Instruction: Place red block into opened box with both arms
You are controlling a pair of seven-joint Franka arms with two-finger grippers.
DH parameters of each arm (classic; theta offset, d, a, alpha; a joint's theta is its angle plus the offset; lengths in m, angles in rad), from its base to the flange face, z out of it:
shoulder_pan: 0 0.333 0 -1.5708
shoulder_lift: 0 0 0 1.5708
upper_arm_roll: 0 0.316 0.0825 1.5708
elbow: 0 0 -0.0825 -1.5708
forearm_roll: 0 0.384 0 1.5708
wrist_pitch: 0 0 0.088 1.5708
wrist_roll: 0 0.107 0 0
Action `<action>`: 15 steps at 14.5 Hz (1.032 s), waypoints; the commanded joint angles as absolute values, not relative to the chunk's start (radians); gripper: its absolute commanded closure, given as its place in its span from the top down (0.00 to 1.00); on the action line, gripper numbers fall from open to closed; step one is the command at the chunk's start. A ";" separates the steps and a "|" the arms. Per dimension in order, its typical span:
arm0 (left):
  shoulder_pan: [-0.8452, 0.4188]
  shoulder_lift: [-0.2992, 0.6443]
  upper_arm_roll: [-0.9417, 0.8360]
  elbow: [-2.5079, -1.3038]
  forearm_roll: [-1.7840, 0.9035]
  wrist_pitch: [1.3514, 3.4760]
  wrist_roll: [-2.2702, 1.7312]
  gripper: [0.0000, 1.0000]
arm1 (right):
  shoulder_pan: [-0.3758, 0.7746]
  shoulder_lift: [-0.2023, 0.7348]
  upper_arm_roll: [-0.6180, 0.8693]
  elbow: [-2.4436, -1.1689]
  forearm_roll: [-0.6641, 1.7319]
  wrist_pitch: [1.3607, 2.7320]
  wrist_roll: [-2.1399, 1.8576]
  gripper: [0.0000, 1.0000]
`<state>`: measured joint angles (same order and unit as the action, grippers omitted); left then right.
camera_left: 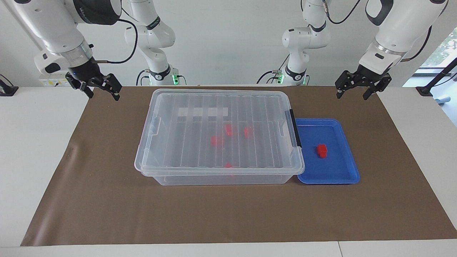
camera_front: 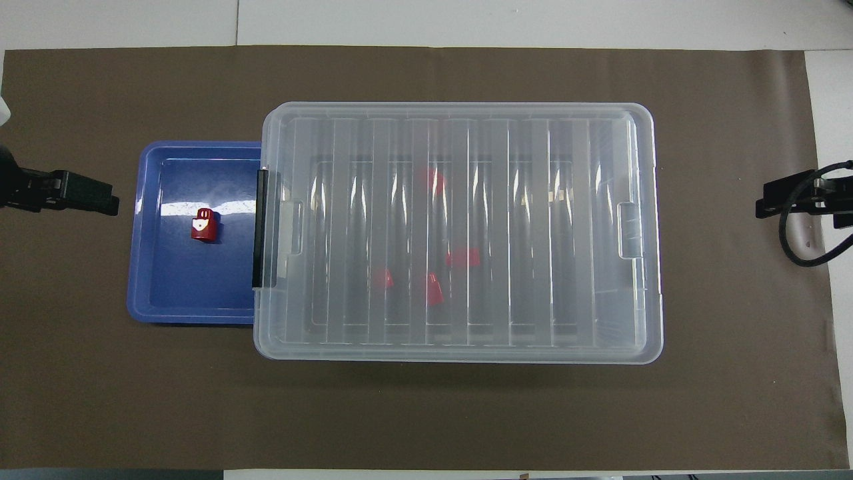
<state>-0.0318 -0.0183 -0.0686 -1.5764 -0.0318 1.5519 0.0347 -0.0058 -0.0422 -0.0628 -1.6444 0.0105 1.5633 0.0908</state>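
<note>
Red block (camera_left: pixel 322 150) sits alone in the blue tray (camera_left: pixel 342 171), below and inward of the left claw (camera_left: pixel 357 93), which hangs fingers apart, empty, over the brown mat (camera_left: pixel 107 200) at that end of the table (camera_left: pixel 35 150). Tray touches the box (camera_left: pixel 219 137) on its black-latch (camera_left: pixel 295 127) end. Box lid (camera_front: pixel 460 227) on, four more red blocks (camera_left: pixel 217 140) inside. Right claw (camera_left: pixel 103 92) hovers over the mat's other end, fingers apart, empty, well apart from box.
</note>
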 commanded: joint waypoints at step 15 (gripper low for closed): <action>-0.023 -0.046 -0.069 -1.608 -0.041 1.562 0.041 1.00 | 0.070 -0.081 -0.060 -1.845 0.044 1.828 0.150 1.00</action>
